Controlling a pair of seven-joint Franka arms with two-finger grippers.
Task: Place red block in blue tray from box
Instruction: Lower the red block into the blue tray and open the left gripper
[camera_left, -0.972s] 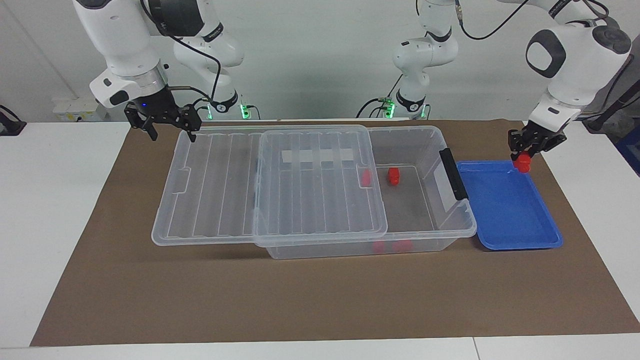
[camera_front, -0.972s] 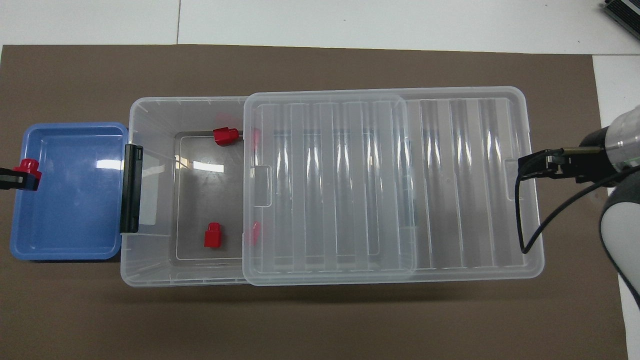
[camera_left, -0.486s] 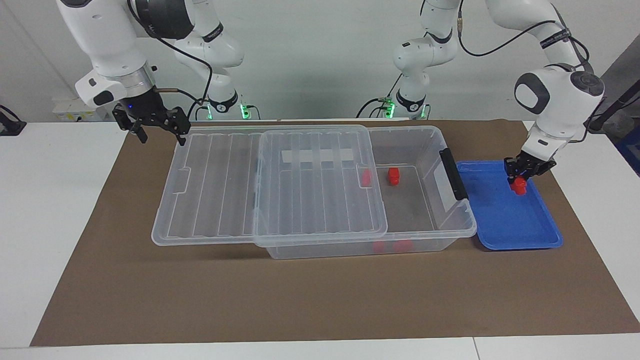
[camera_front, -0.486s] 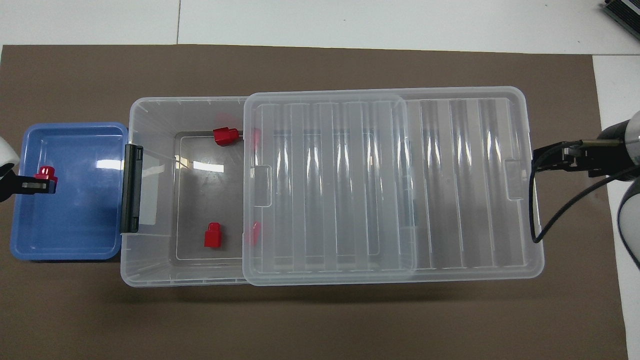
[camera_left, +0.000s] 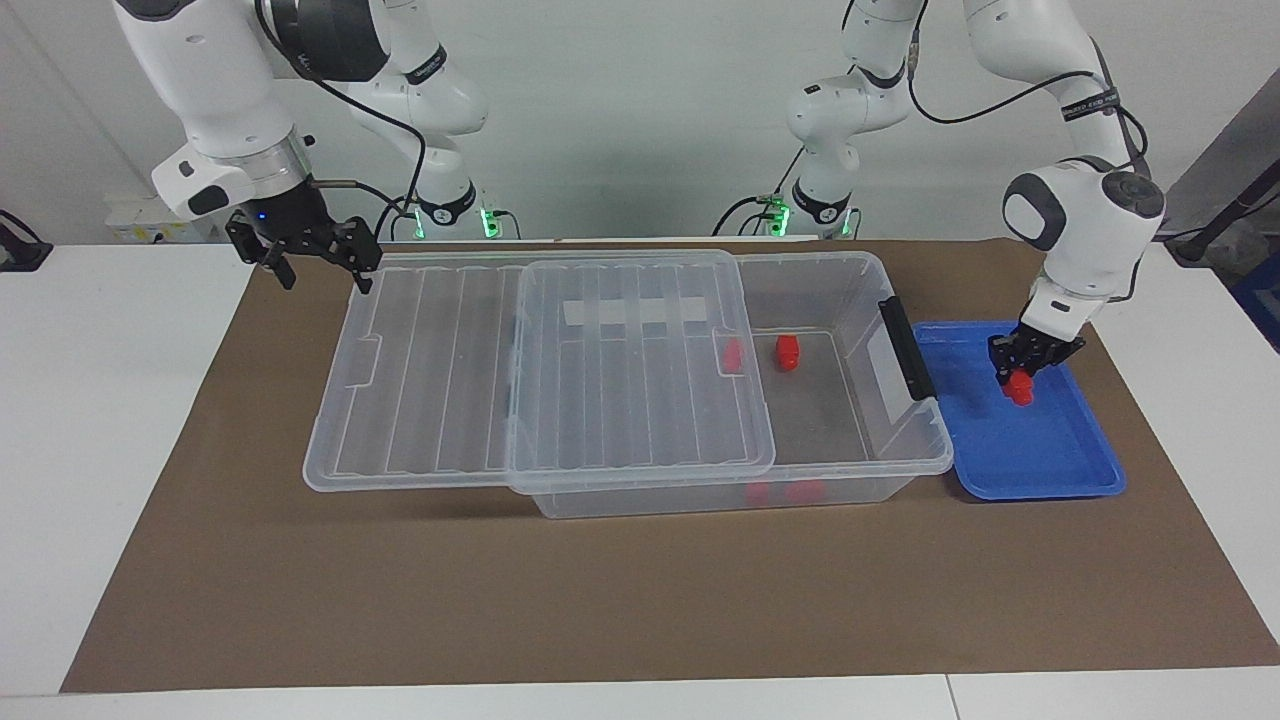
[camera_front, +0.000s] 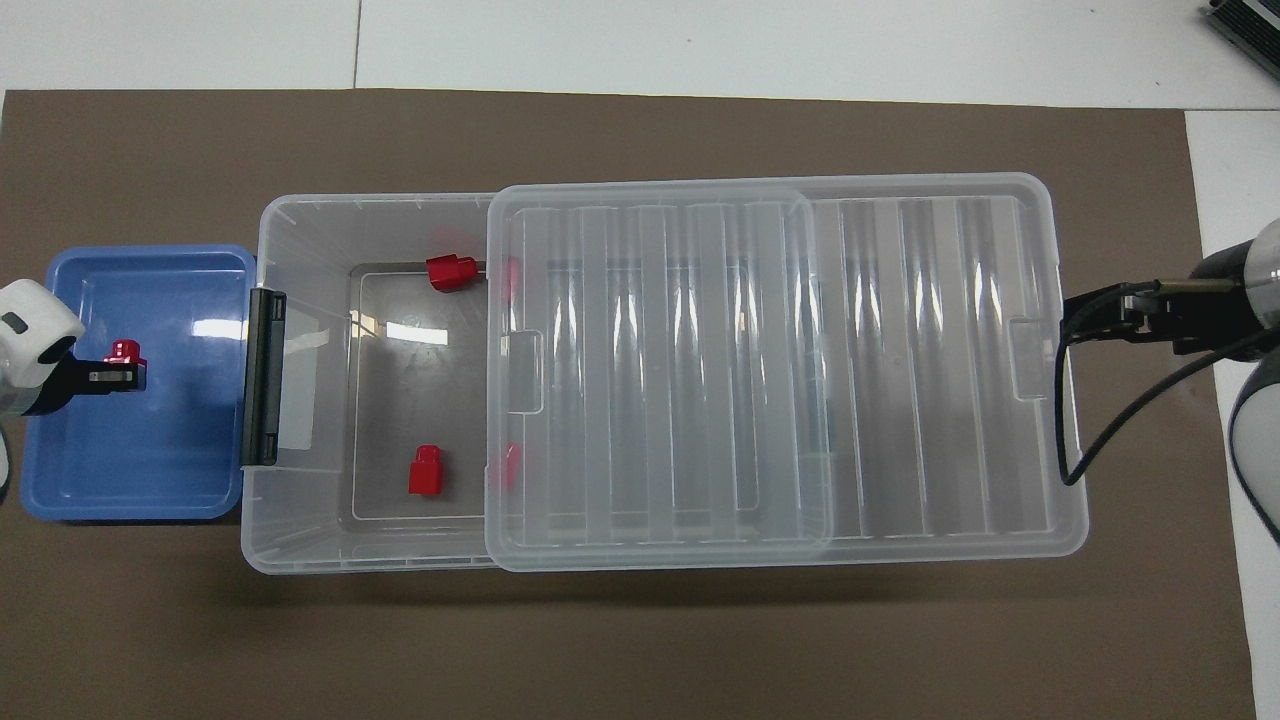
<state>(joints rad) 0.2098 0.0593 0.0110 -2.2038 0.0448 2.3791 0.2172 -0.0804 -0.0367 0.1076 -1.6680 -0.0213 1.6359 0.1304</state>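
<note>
My left gripper (camera_left: 1019, 381) is shut on a red block (camera_left: 1021, 389) and holds it low over the blue tray (camera_left: 1050, 455); I cannot tell if it touches the tray's floor. In the overhead view the block (camera_front: 124, 350) is over the tray (camera_front: 150, 450) with the left gripper (camera_front: 118, 366) on it. The clear box (camera_left: 905, 440) stands beside the tray, its ribbed lid (camera_left: 450, 380) slid toward the right arm's end. My right gripper (camera_left: 322, 268) is open and empty high over the middle of the lid's outer end, and also shows in the overhead view (camera_front: 1080, 325).
More red blocks lie in the box's uncovered end (camera_left: 788, 351) (camera_left: 800, 491) (camera_front: 451, 271) (camera_front: 427, 471), and others show partly under the lid's edge (camera_left: 733, 355). The box's black handle (camera_left: 907, 348) faces the tray. A brown mat (camera_left: 600, 600) covers the table.
My left gripper has carried the red block from high above down toward the tray, toward the box. My right gripper drew slightly back toward the lid's outer end.
</note>
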